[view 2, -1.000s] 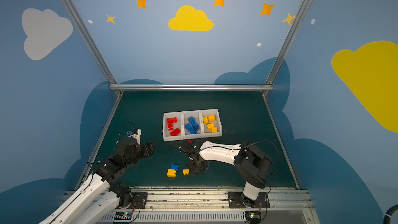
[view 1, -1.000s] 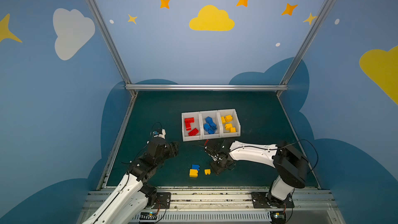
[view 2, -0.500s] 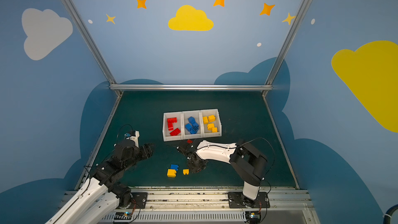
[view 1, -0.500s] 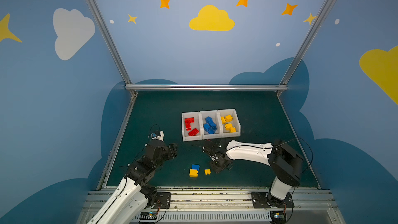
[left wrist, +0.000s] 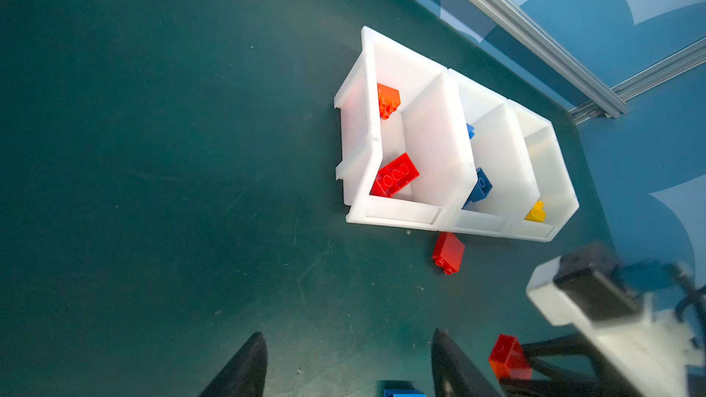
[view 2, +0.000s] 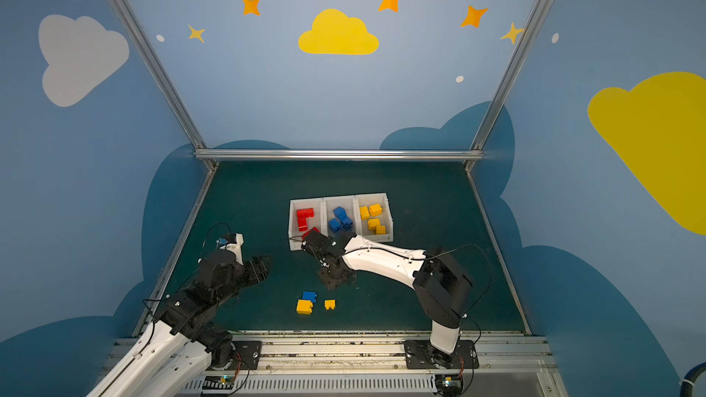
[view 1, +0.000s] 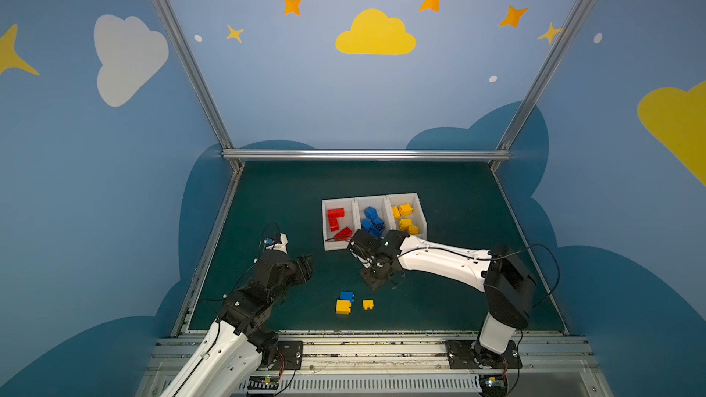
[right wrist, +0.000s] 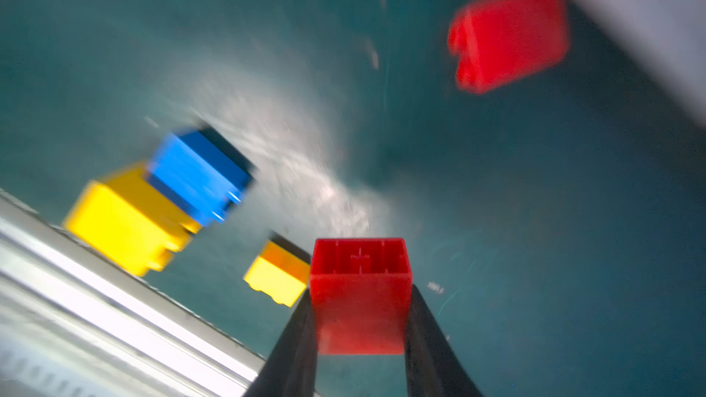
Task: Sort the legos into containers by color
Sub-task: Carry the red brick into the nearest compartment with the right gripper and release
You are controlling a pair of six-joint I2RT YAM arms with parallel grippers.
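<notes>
Blue walls (view 1: 114,185) painted with clouds and stars enclose the dark green mat (view 1: 439,185) that I am working over.

Top views. In both top views three white containers stand side by side mid-mat: the red container (view 1: 324,227), the blue container (view 1: 371,199) and the yellow container (view 1: 421,215), each holding bricks of its own colour. Near the front edge a blue brick (view 1: 347,295) touches a large yellow brick (view 1: 343,307), with a small yellow brick (view 1: 368,304) just beside them. The right gripper (view 1: 372,280) points down at the mat between the containers and these three bricks. What it carries is hidden from here. The left gripper (view 1: 304,265) hangs over bare mat, well apart on the left.

Left wrist view. I see the left gripper's fingers (left wrist: 244,368) spread, with mat and the edge of a blue brick showing between them. A loose red brick (left wrist: 448,253) lies on the mat just in front of the containers, near the wall shared by the red and blue ones. The held red brick (left wrist: 510,357) sits between the right gripper's dark fingers.

Right wrist view (motion-blurred). The right gripper (right wrist: 360,299) pinches the held red brick (right wrist: 359,261) by two opposite sides, its hollow underside toward the camera. Beyond it lie the small yellow brick (right wrist: 277,276), the blue brick (right wrist: 198,181), the large yellow brick (right wrist: 122,223) and a metal rail (right wrist: 95,318). The loose red brick (right wrist: 508,36) lies close to a white container wall.
</notes>
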